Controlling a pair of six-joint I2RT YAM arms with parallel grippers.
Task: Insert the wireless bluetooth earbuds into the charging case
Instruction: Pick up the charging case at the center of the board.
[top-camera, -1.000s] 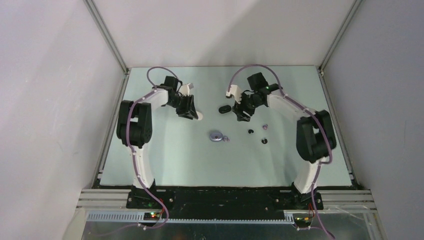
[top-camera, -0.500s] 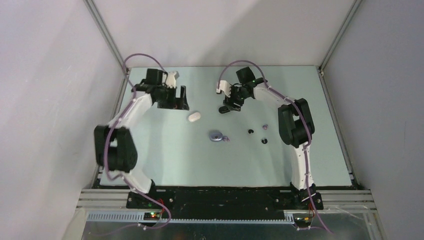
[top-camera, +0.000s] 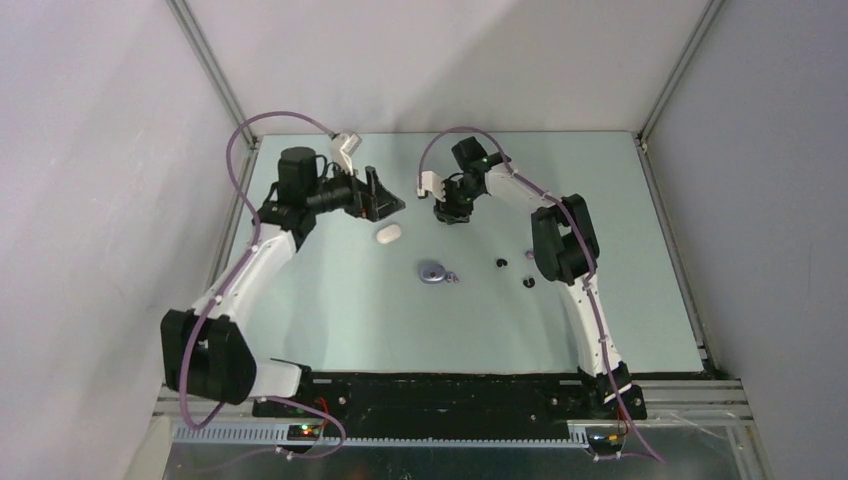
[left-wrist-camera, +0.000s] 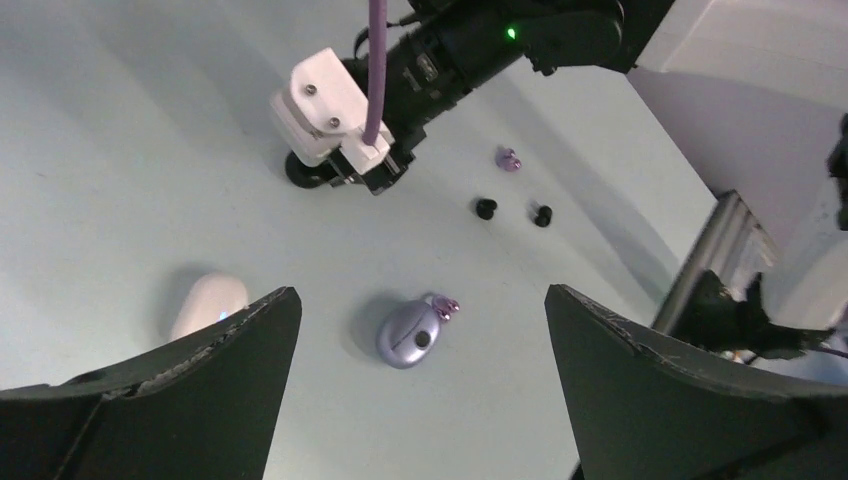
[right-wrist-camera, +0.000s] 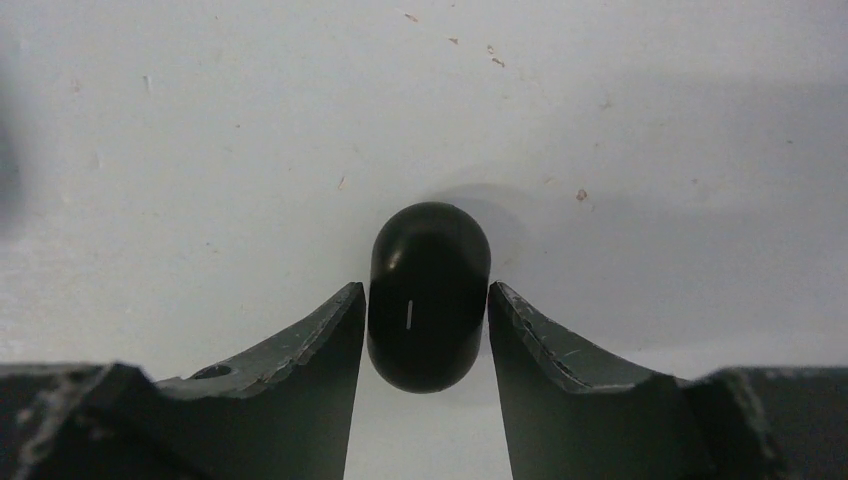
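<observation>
My right gripper (top-camera: 452, 208) (right-wrist-camera: 427, 290) is at the back of the table, its two fingers pressed against the sides of a closed black oval charging case (right-wrist-camera: 428, 250) that lies on the surface. My left gripper (top-camera: 385, 200) (left-wrist-camera: 420, 292) hangs wide open and holds nothing, above and behind a white case (top-camera: 388, 234) (left-wrist-camera: 208, 304). A closed lavender case (top-camera: 432, 272) (left-wrist-camera: 410, 335) lies mid-table with a lavender earbud (left-wrist-camera: 445, 309) touching it. Two black earbuds (top-camera: 501, 263) (top-camera: 529, 283) and another lavender earbud (left-wrist-camera: 509, 159) lie to the right.
The pale green table (top-camera: 330, 320) is walled at the left, back and right. The right arm's elbow (top-camera: 560, 240) leans over the table beside the loose earbuds. The left arm (top-camera: 250, 265) stretches along the left wall.
My left gripper opened, let go of the white case and rose well above the table. My right gripper moved left over the black case and narrowed onto it.
</observation>
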